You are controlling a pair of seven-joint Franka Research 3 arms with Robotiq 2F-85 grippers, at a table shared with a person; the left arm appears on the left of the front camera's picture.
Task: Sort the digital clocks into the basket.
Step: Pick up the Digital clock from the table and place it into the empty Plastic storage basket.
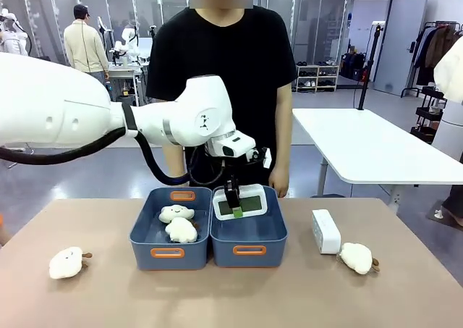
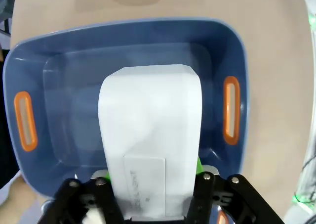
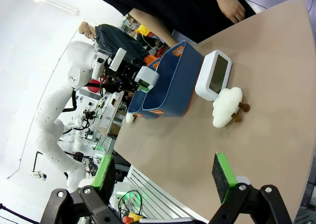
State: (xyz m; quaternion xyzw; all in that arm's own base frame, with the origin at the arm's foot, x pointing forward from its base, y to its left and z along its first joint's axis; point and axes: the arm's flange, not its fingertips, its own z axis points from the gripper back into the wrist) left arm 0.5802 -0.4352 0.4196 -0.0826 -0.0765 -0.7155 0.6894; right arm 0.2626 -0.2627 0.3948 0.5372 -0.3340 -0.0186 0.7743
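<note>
Clock, front view: white clock (image 1: 242, 202) hangs tilted, face towards the robot, over the far end of the right-hand blue basket (image 1: 271, 259), clear of its floor; left jaws closed on its sides
Second clock, front view: stands on the table (image 1: 231, 299) right of that basket, apart from it, with a plush toy (image 1: 358, 258) just beside it
Left wrist view: green pads (image 2: 199, 165) sit against the clock's edges; bare basket floor below
Right wrist view: right jaws wide apart, holding nothing, well short of the second clock (image 3: 213, 75)
Risk, drop: let go at this tilt, the clock could strike the far rim or land face down
Risk, next pick: the plush toy could get nudged or caught along with the second clock
</note>
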